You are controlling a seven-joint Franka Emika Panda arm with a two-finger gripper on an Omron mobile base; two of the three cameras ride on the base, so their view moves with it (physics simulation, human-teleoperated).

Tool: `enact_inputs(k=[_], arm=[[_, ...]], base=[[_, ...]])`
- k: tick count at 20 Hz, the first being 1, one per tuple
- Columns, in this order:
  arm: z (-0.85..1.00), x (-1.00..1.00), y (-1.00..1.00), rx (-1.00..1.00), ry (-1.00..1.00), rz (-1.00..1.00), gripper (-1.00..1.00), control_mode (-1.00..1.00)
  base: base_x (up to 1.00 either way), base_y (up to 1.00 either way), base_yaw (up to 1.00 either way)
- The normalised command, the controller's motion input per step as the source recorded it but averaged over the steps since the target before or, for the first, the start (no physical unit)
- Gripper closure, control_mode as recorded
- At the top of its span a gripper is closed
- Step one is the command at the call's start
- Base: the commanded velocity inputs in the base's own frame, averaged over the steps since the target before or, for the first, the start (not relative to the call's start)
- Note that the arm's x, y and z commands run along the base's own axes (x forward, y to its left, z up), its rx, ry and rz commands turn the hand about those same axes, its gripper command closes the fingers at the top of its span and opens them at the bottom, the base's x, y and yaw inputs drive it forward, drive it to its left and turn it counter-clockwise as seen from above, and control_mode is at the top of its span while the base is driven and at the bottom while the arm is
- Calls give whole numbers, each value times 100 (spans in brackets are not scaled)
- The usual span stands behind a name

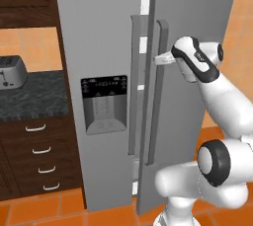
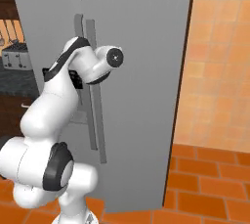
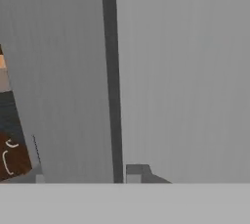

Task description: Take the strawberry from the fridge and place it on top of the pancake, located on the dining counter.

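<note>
The fridge (image 1: 99,32) is a tall light-grey two-door unit with a black dispenser panel (image 1: 104,102). Its right door (image 1: 192,13) stands slightly ajar, and a strip of white interior with shelf edges shows in the gap (image 1: 145,3). My gripper (image 1: 163,59) reaches in from the right and is shut on the right door's long vertical handle (image 1: 159,111), high up on it. In the right base view my arm covers the upper part of both handles (image 2: 95,120). The hand view looks closely at grey door faces split by a dark vertical seam (image 3: 111,71). The strawberry, the pancake and the dining counter are out of view.
Left of the fridge, a dark-topped counter (image 1: 34,96) carries a silver toaster (image 1: 11,71), with brown drawers (image 1: 39,151) below it. An orange tiled wall (image 2: 215,71) stands right of the fridge, above the orange tiled floor (image 2: 210,189).
</note>
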Motion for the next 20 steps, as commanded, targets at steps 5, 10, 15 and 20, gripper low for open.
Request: enact_inputs(k=[5,10,15,20], arm=[[0,-68,-100,0,0,14,100,-100],[0,-61,-100,0,0,13,100,-100],[-7,-34,-49,-3,0,7,-100,-100],[-3,-19,-19,-3,-5,0,-100,-100]], base=[[0,0,0],[0,0,0],[0,0,0],[0,0,0]])
